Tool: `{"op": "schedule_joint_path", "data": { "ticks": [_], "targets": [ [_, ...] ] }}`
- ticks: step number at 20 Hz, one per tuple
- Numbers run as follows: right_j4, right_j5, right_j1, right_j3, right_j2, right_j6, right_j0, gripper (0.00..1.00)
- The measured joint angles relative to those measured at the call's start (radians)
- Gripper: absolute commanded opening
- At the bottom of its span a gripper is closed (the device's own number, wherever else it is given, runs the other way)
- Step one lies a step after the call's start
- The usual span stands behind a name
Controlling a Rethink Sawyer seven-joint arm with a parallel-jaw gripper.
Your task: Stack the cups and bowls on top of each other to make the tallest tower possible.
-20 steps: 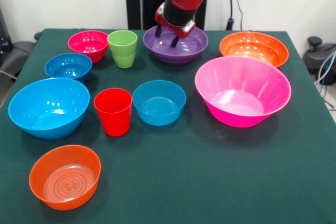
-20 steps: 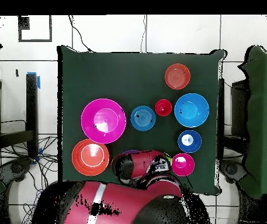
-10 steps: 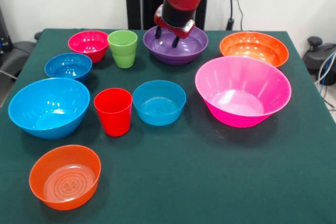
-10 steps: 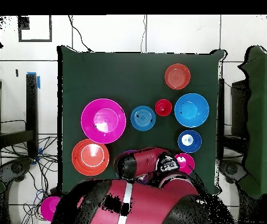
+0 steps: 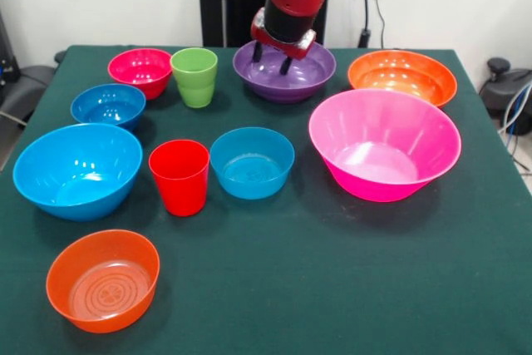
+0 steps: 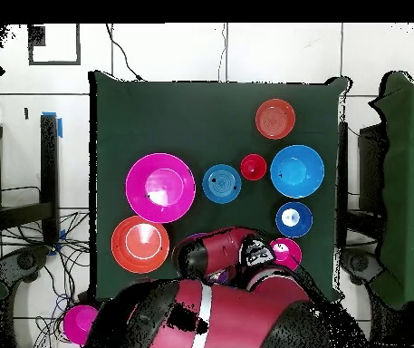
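Since a second ago: purple bowl [image 5: 285,71] shifted slightly right along the cloth, gripper [image 5: 272,57] shifted with it. No lift begun yet, with the first piece still on the cloth.

Front view: two dark fingers [image 5: 286,65] set wide apart, both down inside the purple bowl; bowl not gripped. No tower anywhere yet, every piece standing singly on the green table [image 5: 349,288]. Hot-pink bowl [image 5: 384,144] widest, at right middle, glossy and empty. Orange bowl [image 5: 402,77] just behind it. Large light-blue bowl [image 5: 77,170] near left; red cup [image 5: 179,176] and medium blue bowl [image 5: 252,162] side by side at centre. Small blue bowl [image 5: 108,106], magenta bowl [image 5: 140,71] and green cup [image 5: 194,76] at far left. Second orange bowl [image 5: 103,279] nearest, at lower left.

Overhead view: arm covering the purple bowl and green cup; gripper hidden. Hot-pink bowl [image 6: 160,188] left of centre, orange bowl [image 6: 140,244] beside it, all others apart and unstacked.
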Motion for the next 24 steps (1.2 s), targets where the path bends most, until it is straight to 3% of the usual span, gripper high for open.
{"op": "schedule_joint_path", "data": {
  "ticks": [7, 12, 24],
  "targets": [
    [0.0, 0.0, -0.015, 0.037, 0.106, 0.0, -0.046, 1.0],
    [0.0, 0.031, -0.066, 0.075, 0.185, 0.0, -0.075, 1.0],
    [0.001, 0.211, -0.224, 0.101, 0.235, 0.0, -0.06, 1.0]
  ]
}}
